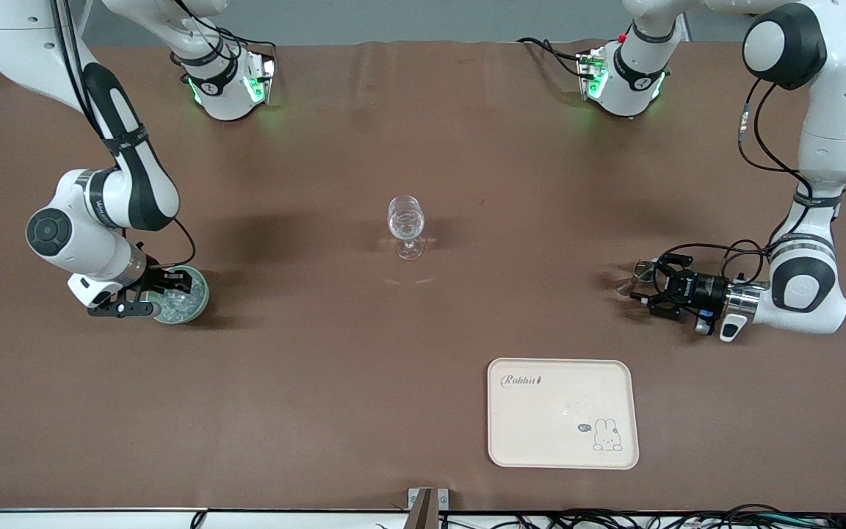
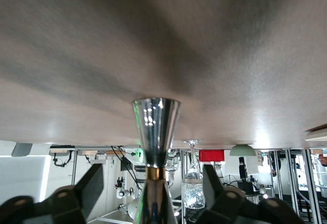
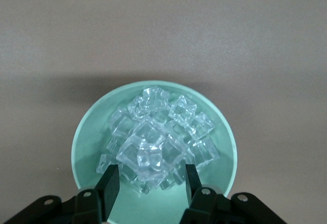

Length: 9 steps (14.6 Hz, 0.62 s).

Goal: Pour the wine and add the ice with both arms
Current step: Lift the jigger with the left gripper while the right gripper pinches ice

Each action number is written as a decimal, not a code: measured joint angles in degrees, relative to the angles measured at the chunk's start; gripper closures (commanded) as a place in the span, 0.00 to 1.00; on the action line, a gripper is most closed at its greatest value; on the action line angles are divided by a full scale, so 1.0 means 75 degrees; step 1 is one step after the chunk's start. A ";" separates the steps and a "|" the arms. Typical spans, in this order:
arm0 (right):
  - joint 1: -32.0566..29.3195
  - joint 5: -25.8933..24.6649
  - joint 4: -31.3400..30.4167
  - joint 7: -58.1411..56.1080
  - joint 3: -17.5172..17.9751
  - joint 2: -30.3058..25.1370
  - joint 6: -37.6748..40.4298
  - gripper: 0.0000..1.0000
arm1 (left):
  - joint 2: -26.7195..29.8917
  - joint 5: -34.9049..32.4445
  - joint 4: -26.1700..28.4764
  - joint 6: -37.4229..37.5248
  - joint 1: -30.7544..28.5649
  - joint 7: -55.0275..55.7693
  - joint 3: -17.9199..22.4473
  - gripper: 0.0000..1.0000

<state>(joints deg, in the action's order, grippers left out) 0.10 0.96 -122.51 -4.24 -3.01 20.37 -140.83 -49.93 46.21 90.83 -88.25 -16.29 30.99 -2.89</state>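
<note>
Brown cloth covers the whole table (image 1: 320, 397), creased faintly near the arm bases. At the right arm's end of it, the right gripper (image 1: 173, 288) hangs low over a pale green bowl (image 3: 92, 132), its fingers (image 3: 109, 183) spread apart around the nearest cubes of the ice (image 3: 158, 142) heaped inside, closed on nothing. At the left arm's end, the left gripper (image 1: 647, 286) lies level just above the cloth, fingers parted on either side of a shiny metal jigger (image 2: 156, 132). A clear stemmed glass (image 1: 406, 220) stands at mid-table between them. Nearer the front camera lies a cream tray (image 1: 562, 441) with a rabbit print.
</note>
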 measured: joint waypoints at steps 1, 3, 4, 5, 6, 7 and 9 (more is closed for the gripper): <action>-0.0001 0.0000 0.0002 -0.0003 0.0000 0.0018 -0.0043 0.41 | -0.0002 0.0004 0.0005 0.0000 0.0011 0.0001 -0.0007 0.26; -0.0001 0.0001 0.0014 -0.0003 0.0002 0.0053 -0.0076 0.41 | -0.0013 0.0004 0.0018 0.0000 0.0013 0.0001 -0.0006 0.30; -0.0001 0.0001 0.0019 -0.0003 0.0002 0.0070 -0.0090 0.41 | -0.0018 0.0004 0.0022 0.0000 0.0011 0.0001 -0.0006 0.36; -0.0001 0.0002 0.0026 -0.0004 0.0002 0.0089 -0.0100 0.41 | -0.0023 0.0004 0.0023 0.0000 0.0010 0.0001 -0.0006 0.41; -0.0001 0.0002 0.0039 -0.0004 0.0002 0.0113 -0.0114 0.42 | -0.0025 0.0005 0.0024 0.0000 0.0010 0.0001 -0.0006 0.44; -0.0001 0.0002 0.0057 -0.0004 0.0003 0.0141 -0.0134 0.44 | -0.0026 0.0005 0.0025 0.0000 0.0009 0.0001 -0.0006 0.48; -0.0001 0.0003 0.0067 -0.0005 0.0006 0.0166 -0.0151 0.45 | -0.0026 0.0005 0.0025 0.0000 0.0009 0.0001 -0.0006 0.55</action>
<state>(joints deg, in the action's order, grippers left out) 0.10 0.98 -122.01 -4.28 -2.97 21.62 -141.96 -50.12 46.24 91.01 -88.25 -16.22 31.00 -2.94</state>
